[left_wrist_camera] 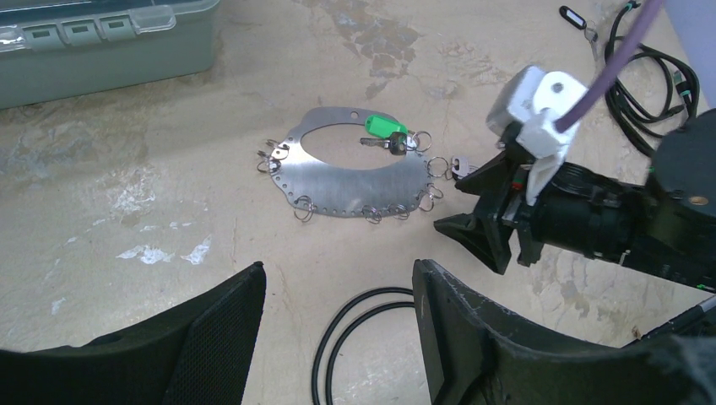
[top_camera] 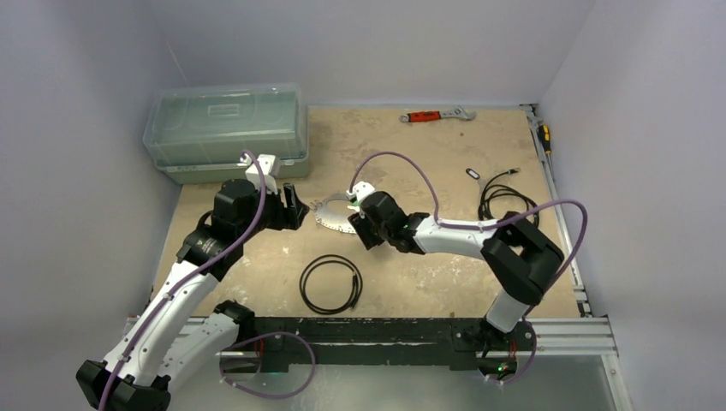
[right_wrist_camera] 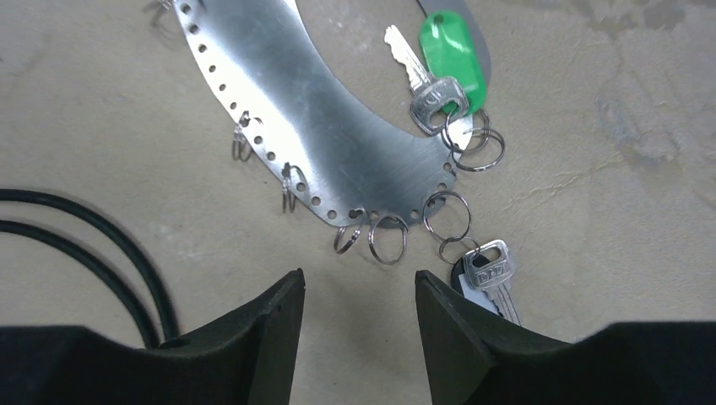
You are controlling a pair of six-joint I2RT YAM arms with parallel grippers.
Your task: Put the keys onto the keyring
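Beige tabletop [right_wrist_camera: 591, 169], keyring [right_wrist_camera: 338, 126] just beyond right pincer [right_wrist_camera: 359, 287], jaws apart

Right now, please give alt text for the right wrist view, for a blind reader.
A flat silvery keyring plate with small rings along its holed edge lies on the table beyond the open right gripper. A green-tagged key lies at its upper right, a second key at lower right; black cable at left.

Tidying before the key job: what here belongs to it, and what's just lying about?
Job: flat silvery perforated metal keyring; green-tagged silver key; black-tagged silver key.
Lying about: round black cable coil; red-handled wrench; clear plastic lidded box.
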